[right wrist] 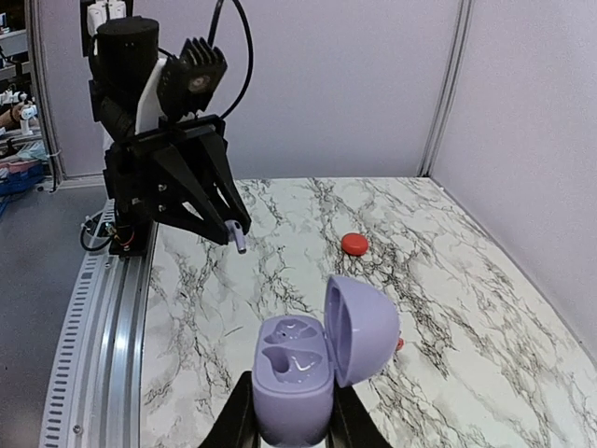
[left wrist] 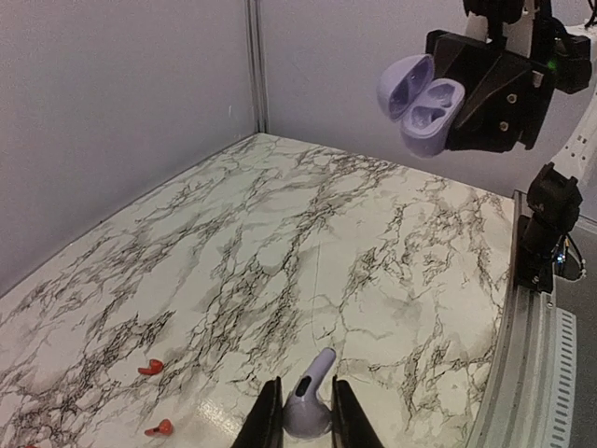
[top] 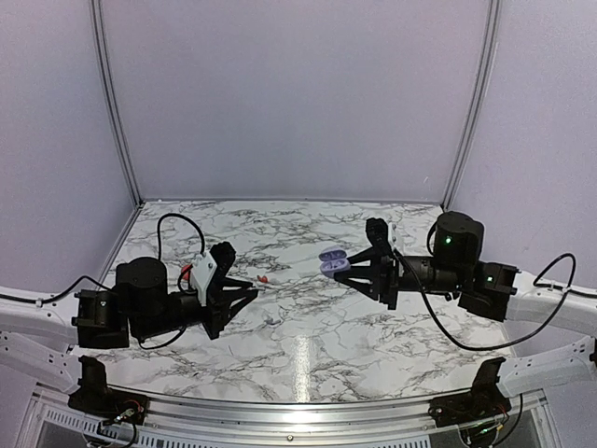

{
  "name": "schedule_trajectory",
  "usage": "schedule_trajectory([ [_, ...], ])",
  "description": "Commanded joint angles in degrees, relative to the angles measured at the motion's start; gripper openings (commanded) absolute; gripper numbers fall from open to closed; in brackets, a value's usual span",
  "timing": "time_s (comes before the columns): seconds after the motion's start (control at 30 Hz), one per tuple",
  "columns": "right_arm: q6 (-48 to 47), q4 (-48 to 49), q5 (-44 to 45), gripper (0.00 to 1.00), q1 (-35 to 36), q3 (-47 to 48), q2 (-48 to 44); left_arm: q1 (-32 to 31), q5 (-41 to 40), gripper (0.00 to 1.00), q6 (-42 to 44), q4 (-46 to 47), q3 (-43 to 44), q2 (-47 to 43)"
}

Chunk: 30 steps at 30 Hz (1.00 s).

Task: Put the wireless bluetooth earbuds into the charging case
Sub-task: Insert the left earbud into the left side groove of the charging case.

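Note:
My left gripper (left wrist: 303,422) is shut on a lilac earbud (left wrist: 312,401), its stem pointing forward, held above the marble table. It also shows in the right wrist view (right wrist: 239,238) at the left fingertips. My right gripper (right wrist: 291,425) is shut on the open lilac charging case (right wrist: 297,369), lid up, both wells empty, held in the air (top: 331,261). The case shows in the left wrist view (left wrist: 422,98), far ahead and above the earbud. Tiny red pieces (left wrist: 150,367) (left wrist: 159,428) lie on the table farther back than my left gripper (top: 254,292).
A round red disc (right wrist: 354,244) lies on the table beyond the case, and a small red piece (right wrist: 399,343) shows just behind the lid. A metal rail (left wrist: 536,364) edges the table. Grey walls enclose the back and sides.

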Motion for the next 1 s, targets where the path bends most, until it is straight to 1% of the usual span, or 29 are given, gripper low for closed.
schedule_trajectory([
  [0.0,-2.46,-0.85,2.64,0.0,2.16,2.91,0.93,-2.64,-0.59,0.11,6.93,-6.92,5.17,-0.7],
  [0.13,-3.29,-1.2,3.62,0.0,4.16,2.78,1.85,-5.84,-3.22,0.11,10.17,-12.51,10.31,0.83],
  [0.3,-3.92,-0.25,-0.77,0.0,5.19,2.3,2.14,-8.32,-3.15,0.11,12.49,-15.4,13.64,1.56],
  [0.43,-5.77,-1.04,-1.14,0.0,6.95,2.42,2.03,-10.54,-3.88,0.1,15.41,-17.55,16.1,2.29],
  [0.6,-7.77,-0.13,-1.98,0.0,8.51,2.32,2.21,-13.54,-6.92,0.1,19.61,-21.27,19.62,4.86],
  [0.83,-10.34,-0.56,-3.66,0.0,8.89,3.33,2.12,-15.77,-8.94,0.1,22.94,-21.83,21.96,5.84],
  [0.97,-13.02,-2.25,-1.79,0.0,10.92,4.18,2.24,-17.15,-10.35,0.1,24.73,-22.1,23.27,6.54],
])
